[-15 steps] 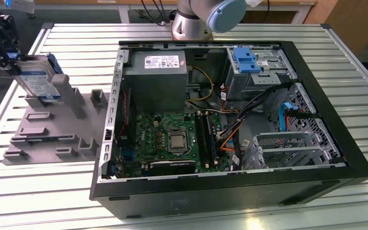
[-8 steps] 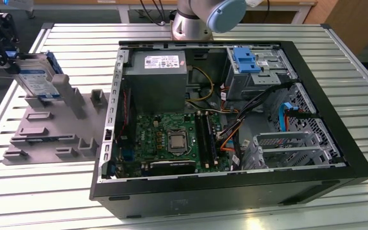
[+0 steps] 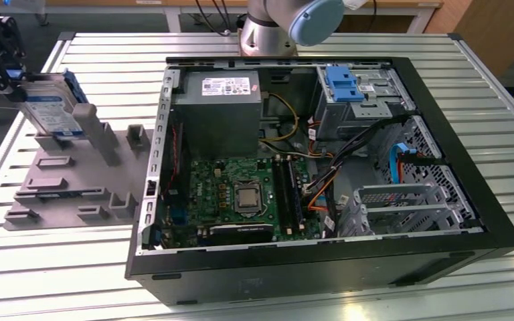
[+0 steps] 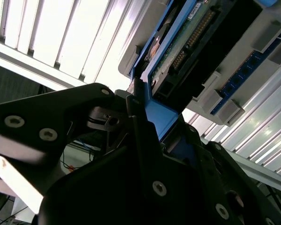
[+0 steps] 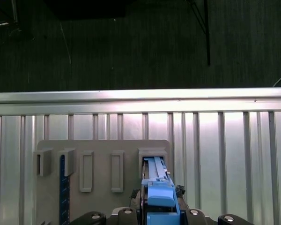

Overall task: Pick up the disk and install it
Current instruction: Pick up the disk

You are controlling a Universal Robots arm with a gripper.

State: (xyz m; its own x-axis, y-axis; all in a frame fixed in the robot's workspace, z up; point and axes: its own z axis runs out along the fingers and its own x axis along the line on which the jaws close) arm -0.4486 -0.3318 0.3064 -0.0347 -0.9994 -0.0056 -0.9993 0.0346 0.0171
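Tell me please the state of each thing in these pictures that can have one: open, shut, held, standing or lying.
disk, upright in a slot of the grey holder, not yet installed.
gripper, shut on the disk's blue carrier.
grey holder, lying flat beside the computer case.
computer case, on its side, open, cover off.
blue bracket, seated in the case's drive bay.
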